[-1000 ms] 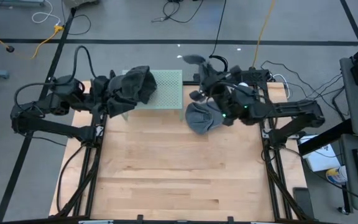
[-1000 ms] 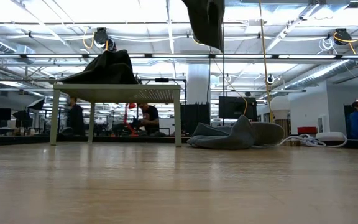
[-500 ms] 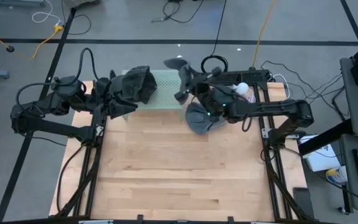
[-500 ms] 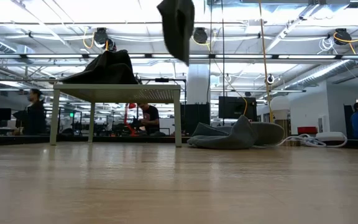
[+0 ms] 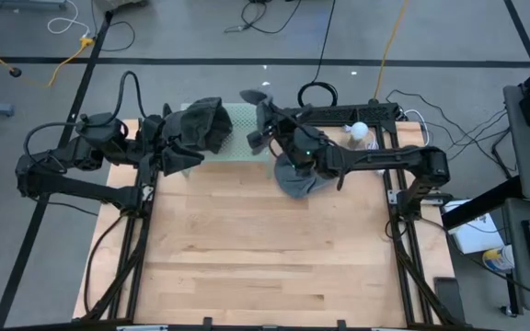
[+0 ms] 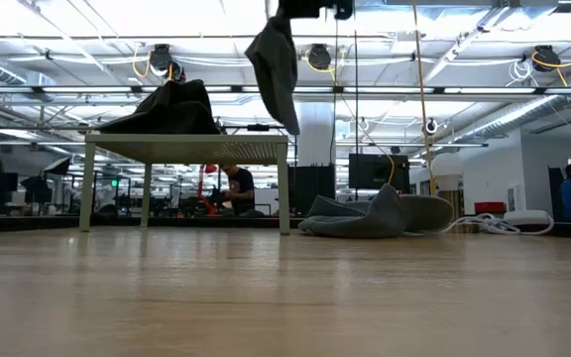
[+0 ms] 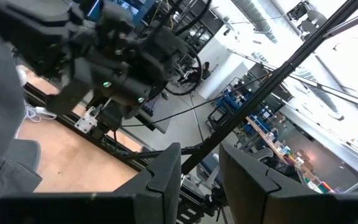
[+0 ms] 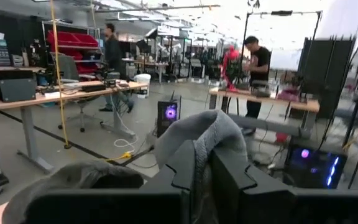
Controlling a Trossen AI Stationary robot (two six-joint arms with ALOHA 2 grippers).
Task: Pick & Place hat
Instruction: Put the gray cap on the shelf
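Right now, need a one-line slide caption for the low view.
Right gripper carries a dark hat above the small white table, where another hat already lies.

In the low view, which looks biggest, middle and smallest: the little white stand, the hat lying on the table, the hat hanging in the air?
1. White stand, clearly largest.
2. Hat lying on the table.
3. Hanging hat, held by the right gripper. It looks only somewhat smaller than the lying one, and their distances from the camera may differ, so that order is unsure.
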